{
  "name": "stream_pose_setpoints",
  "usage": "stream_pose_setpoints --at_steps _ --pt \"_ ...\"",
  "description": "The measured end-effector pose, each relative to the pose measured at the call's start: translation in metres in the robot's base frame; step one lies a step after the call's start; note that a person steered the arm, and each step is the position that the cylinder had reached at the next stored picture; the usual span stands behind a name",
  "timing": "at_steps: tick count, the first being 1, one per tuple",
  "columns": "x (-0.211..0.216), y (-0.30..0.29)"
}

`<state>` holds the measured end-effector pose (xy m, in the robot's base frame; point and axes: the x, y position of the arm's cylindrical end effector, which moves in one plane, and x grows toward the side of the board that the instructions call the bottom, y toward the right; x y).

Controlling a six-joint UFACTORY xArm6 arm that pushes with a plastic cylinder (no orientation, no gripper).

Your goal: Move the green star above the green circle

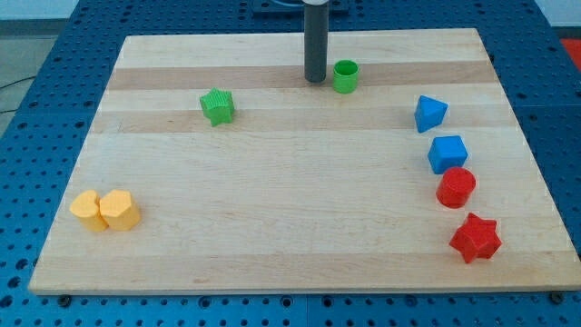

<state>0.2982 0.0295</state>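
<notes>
The tip (316, 80) is seen standing near the view's top, just beside the green circle (345, 76) on that block's left, close but with a small gap between them. The green star (217, 106) is found well apart from the tip, toward the view's left and somewhat lower on the board (272, 236). No claw is carried by this arm (only a straight dark rod), so nothing can be said to be spread, pressed together or pinching; the rod is simply held upright with its end at the table top.

The coming move is judged to turn on one relation: the star lies to the lower left of the tip, while its goal, the strip of board above the circle, lies to the upper right of the star. The tip is therefore on the wrong side for a push. It would probably have to be brought round to the star's far left and lower flank, so that the block can be driven rightward and upward. Little board is left above the circle, so overshoot past the top edge is judged the main risk, and the circle itself could be knocked.
</notes>
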Motion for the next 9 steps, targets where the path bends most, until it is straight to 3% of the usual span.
stream_pose_setpoints --at_steps 2,4,7,8,9 --pt "0.013 0.118" --pt "0.001 0.139" --pt "0.027 0.089" --pt "0.060 0.019" --pt "0.146 -0.004"
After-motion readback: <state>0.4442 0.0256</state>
